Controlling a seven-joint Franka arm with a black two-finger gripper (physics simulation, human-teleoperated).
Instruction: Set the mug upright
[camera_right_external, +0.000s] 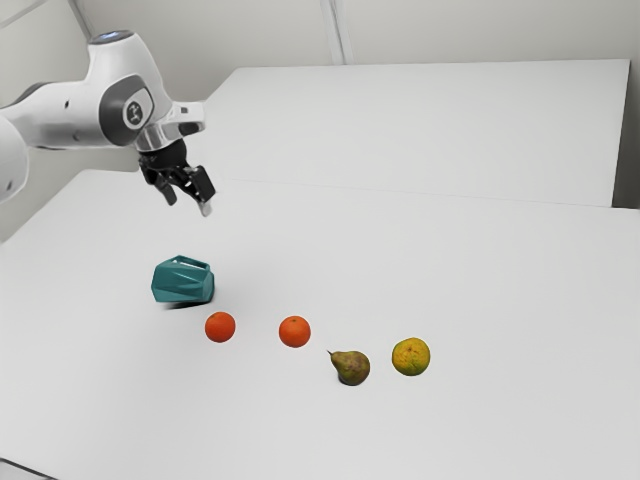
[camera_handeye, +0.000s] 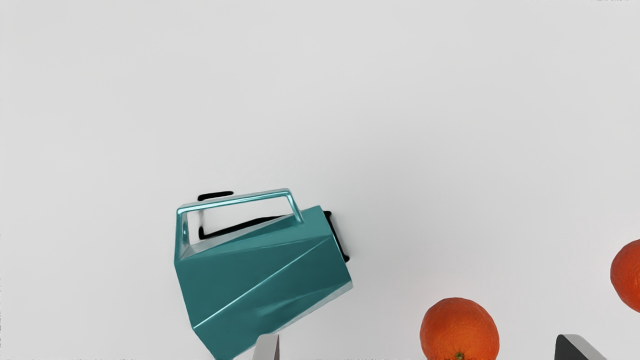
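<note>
A teal faceted mug (camera_right_external: 183, 281) lies on its side on the white table, left of the fruit in the exterior view. Its handle is visible in the wrist view, where the mug (camera_handeye: 265, 275) has one finger's tip overlapping its lower edge. My gripper (camera_right_external: 188, 205) hangs well above the table over the mug's far side, apart from it. In the wrist view the gripper (camera_handeye: 417, 347) is open, its two fingertips wide apart, and nothing is held.
The nearer orange (camera_right_external: 220, 327) sits close beside the mug; a second orange (camera_right_external: 295, 332), a pear (camera_right_external: 352, 367) and a yellow-green citrus (camera_right_external: 411, 356) stretch toward the exterior view's right on the white table (camera_right_external: 480, 270).
</note>
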